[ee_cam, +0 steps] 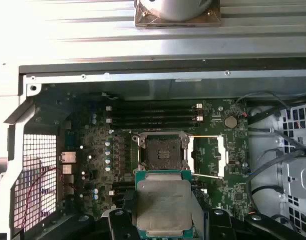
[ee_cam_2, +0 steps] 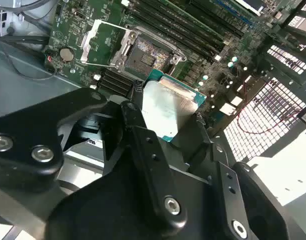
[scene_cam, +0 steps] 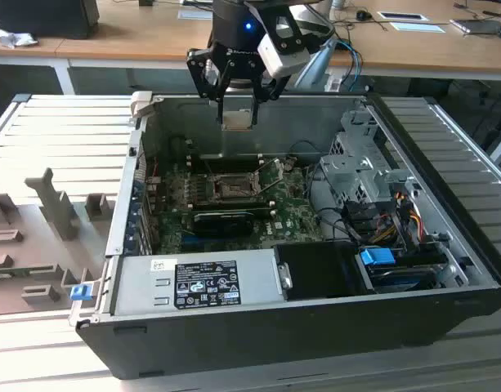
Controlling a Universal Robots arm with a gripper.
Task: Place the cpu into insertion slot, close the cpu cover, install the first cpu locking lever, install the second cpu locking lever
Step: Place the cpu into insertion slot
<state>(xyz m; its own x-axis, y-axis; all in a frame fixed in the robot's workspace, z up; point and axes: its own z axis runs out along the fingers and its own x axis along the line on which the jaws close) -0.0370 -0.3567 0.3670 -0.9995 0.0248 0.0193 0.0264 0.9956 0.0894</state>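
The cpu [scene_cam: 237, 119] hangs between the fingers [ee_cam_2: 134, 116] above the socket [scene_cam: 231, 189] on the motherboard [scene_cam: 287, 216] inside the case [scene_cam: 234, 335]. The cpu cover [ee_cam: 207, 156] lies flipped open just beside the socket.

1. A robotics lab or test workshop, set up in an office-like room.
2. A robot arm [scene_cam: 248, 33] hangs at the top centre of the exterior view, its claw [scene_cam: 237, 110] gripping the cpu [scene_cam: 237, 121].
3. An opened computer case [scene_cam: 258, 327] fills the centre, with its motherboard [scene_cam: 234, 204] bare, and lies on a ribbed metal table [scene_cam: 62, 122].
4. Grey holding fixtures [scene_cam: 54, 208] stand at the left edge.
5. Wooden tables [scene_cam: 127, 33] run along the top, with crumpled paper [scene_cam: 13, 37] at the upper left and cables [scene_cam: 354, 65] at the upper right.
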